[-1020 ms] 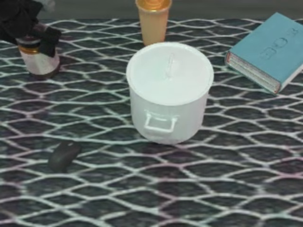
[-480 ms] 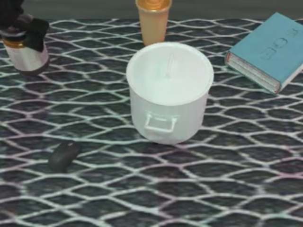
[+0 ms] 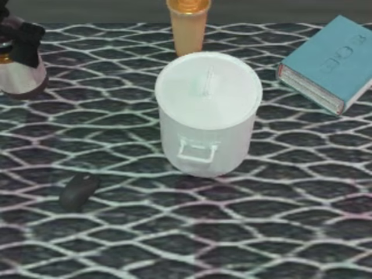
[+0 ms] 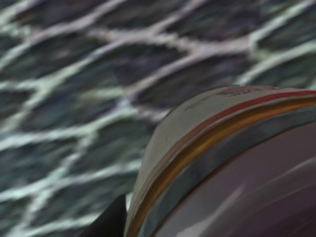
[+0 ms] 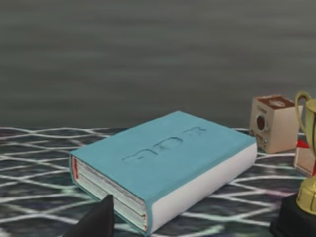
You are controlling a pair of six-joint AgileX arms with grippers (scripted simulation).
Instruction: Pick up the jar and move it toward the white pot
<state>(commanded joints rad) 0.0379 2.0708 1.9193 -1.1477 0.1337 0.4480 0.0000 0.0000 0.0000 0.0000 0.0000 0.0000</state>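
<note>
A: Where's the jar [image 3: 20, 72]?
B: At ten o'clock, by the table's left edge, clamped under its lid in the left gripper [image 3: 22, 42]. Right arm's out of sight.
A: Tricky to carry?
B: Probably light, stiff, slick-sided; hold near the lid. Open cloth lies between it and the white pot [image 3: 207, 113].

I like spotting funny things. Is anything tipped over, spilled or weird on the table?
Only one thing: the jar at the table's far left edge is gripped by the left hand and looks tilted, far from the white pot. The pot stands upright with its lid on; the orange cup, blue book and dark mouse look fine. Nothing spilled.
</note>
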